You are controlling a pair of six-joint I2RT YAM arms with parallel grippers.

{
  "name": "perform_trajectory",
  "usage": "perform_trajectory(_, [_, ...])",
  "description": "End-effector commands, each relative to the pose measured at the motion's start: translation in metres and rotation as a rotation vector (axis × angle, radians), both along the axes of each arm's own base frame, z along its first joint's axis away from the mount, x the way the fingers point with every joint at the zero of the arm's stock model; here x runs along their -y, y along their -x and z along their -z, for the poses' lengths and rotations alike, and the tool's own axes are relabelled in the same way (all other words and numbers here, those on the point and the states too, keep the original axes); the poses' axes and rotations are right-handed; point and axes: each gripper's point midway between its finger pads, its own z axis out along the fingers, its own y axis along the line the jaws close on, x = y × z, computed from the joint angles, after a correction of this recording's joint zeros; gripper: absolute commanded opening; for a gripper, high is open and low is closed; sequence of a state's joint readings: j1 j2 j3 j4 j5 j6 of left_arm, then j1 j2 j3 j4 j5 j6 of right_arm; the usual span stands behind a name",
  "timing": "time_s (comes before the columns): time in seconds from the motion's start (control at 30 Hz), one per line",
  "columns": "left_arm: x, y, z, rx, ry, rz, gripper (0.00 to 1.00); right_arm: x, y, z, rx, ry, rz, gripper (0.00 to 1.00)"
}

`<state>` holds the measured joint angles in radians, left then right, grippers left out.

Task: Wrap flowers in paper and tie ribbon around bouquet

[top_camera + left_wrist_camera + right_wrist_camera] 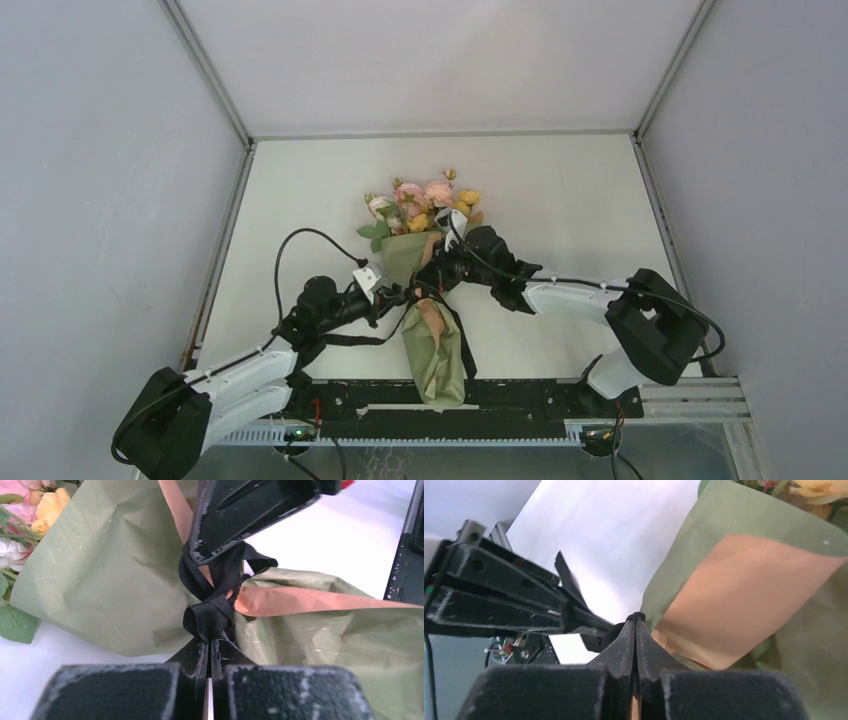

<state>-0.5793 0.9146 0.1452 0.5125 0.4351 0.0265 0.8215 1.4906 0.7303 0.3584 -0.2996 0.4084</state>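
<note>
Olive-green and tan paper [100, 580], black ribbon [207, 617], pink-yellow flowers [425, 203]

Bright, even light with faint shadows; in the right wrist view the paper [744, 605] blurs softly.

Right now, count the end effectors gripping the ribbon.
2. The left end effector pinches the ribbon at its knot on the bouquet's waist. The right end effector pinches strands just beyond the knot, from the opposite side. Neither is hidden.
</note>
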Motion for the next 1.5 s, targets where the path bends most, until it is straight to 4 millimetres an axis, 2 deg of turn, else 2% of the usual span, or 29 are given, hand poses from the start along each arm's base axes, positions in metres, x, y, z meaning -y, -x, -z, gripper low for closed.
perform_trajectory(0.0, [0.002, -0.001, -0.013, 0.079, 0.017, 0.026, 0.00, -0.012, -0.025, -0.037, 0.073, -0.131, 0.024, 0.07])
perform_trajectory(0.07, [0.002, 0.000, -0.013, 0.078, 0.019, 0.032, 0.00, -0.014, -0.027, -0.039, 0.080, -0.138, 0.025, 0.09])
perform_trajectory(0.27, [0.002, -0.001, -0.015, 0.101, 0.014, 0.036, 0.00, -0.020, -0.021, -0.027, 0.040, -0.104, -0.001, 0.12])
perform_trajectory(0.33, [0.002, -0.001, -0.019, 0.152, -0.001, 0.055, 0.01, -0.017, -0.019, -0.021, 0.010, -0.083, 0.015, 0.09])
perform_trajectory(0.5, [0.002, -0.008, -0.034, 0.326, -0.058, 0.092, 0.12, -0.009, -0.017, -0.017, -0.110, -0.089, 0.073, 0.02])
perform_trajectory(0.6, [-0.003, -0.013, -0.036, 0.322, -0.078, 0.069, 0.33, -0.002, -0.016, -0.020, -0.155, -0.112, 0.130, 0.01])
perform_trajectory(0.63, [-0.004, -0.013, -0.037, 0.304, -0.070, 0.066, 0.43, 0.000, -0.014, -0.023, -0.159, -0.121, 0.147, 0.01])
perform_trajectory(0.73, [-0.003, -0.006, -0.039, 0.267, -0.055, 0.094, 0.61, 0.008, -0.011, -0.024, -0.171, -0.126, 0.198, 0.01])
perform_trajectory(0.8, [0.001, 0.001, -0.047, 0.308, -0.065, 0.156, 0.69, 0.014, -0.009, -0.023, -0.188, -0.124, 0.237, 0.01])
perform_trajectory(0.87, [0.003, 0.008, -0.057, 0.395, -0.103, 0.236, 0.73, 0.017, -0.008, -0.024, -0.209, -0.128, 0.260, 0.01])
perform_trajectory(0.97, [0.002, 0.016, -0.076, 0.557, -0.179, 0.340, 0.73, 0.020, -0.006, -0.020, -0.261, -0.126, 0.290, 0.01])
perform_trajectory(1.07, [0.010, 0.039, -0.107, 0.615, -0.130, 0.479, 0.58, 0.017, -0.005, -0.017, -0.289, -0.134, 0.296, 0.01])
perform_trajectory(1.13, [0.017, 0.056, -0.117, 0.579, -0.073, 0.573, 0.50, 0.014, -0.004, -0.016, -0.304, -0.148, 0.290, 0.01])
perform_trajectory(1.2, [0.024, 0.062, -0.118, 0.540, -0.034, 0.621, 0.44, 0.011, -0.004, -0.016, -0.316, -0.161, 0.286, 0.00])
perform_trajectory(1.27, [0.034, 0.049, -0.112, 0.503, -0.024, 0.570, 0.38, 0.010, -0.004, -0.016, -0.323, -0.168, 0.284, 0.00])
perform_trajectory(1.33, [0.040, 0.027, -0.095, 0.475, -0.072, 0.471, 0.33, 0.010, -0.005, -0.017, -0.331, -0.175, 0.288, 0.00])
perform_trajectory(1.4, [0.045, 0.015, -0.080, 0.495, -0.124, 0.441, 0.36, 0.012, -0.005, -0.016, -0.341, -0.185, 0.299, 0.00])
perform_trajectory(1.47, [0.050, 0.008, -0.077, 0.523, -0.141, 0.422, 0.36, 0.015, -0.006, -0.015, -0.358, -0.209, 0.321, 0.00])
